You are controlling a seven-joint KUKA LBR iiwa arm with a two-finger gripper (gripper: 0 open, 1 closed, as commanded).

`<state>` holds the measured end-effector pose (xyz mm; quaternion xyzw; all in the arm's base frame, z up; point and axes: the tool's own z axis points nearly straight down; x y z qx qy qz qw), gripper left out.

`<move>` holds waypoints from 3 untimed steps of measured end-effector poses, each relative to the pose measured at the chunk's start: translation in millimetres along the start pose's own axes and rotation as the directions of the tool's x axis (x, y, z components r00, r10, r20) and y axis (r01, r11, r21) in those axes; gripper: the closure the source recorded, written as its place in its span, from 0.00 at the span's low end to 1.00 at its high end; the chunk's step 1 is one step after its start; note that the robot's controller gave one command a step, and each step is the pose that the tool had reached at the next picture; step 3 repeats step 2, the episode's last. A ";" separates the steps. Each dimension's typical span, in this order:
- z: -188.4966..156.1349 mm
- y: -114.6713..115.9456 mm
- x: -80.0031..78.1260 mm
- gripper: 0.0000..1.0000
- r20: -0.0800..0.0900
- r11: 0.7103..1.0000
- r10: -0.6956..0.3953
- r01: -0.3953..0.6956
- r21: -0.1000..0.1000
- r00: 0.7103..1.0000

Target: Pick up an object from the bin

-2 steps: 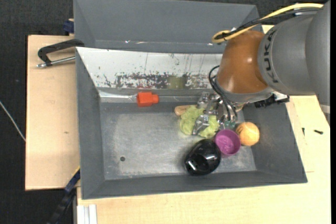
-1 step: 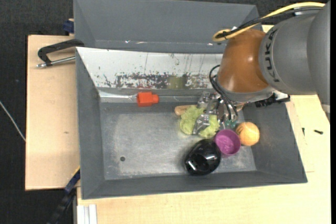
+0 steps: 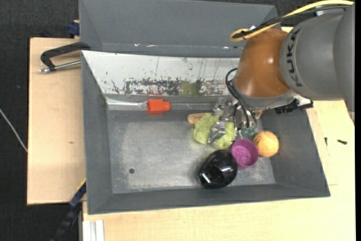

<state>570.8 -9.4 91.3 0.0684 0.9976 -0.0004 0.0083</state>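
Note:
My gripper (image 3: 233, 120) reaches down into the right half of the bin, its metal fingers sunk into a yellow-green crumpled soft thing (image 3: 204, 128). Whether anything sits between the fingers is hidden. Just right of and below the fingers lies a magenta cup (image 3: 244, 152), with an orange-yellow ball (image 3: 267, 144) beside it. A glossy black rounded thing (image 3: 217, 169) rests in front of them. A tan piece (image 3: 194, 118) pokes out behind the green thing.
A small orange block (image 3: 158, 106) lies against the back wall, left of the cluster. The arm with its orange cover hangs over the bin's right rear corner. The bin floor stretches bare to the left.

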 end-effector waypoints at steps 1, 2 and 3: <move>-4.7 0.5 -0.1 1.00 -0.004 1.000 -0.001 0.001 -0.001 1.000; -8.2 0.6 0.1 1.00 -0.007 1.000 -0.001 0.001 -0.001 1.000; -8.2 0.6 0.1 1.00 -0.007 1.000 -0.001 0.001 -0.001 1.000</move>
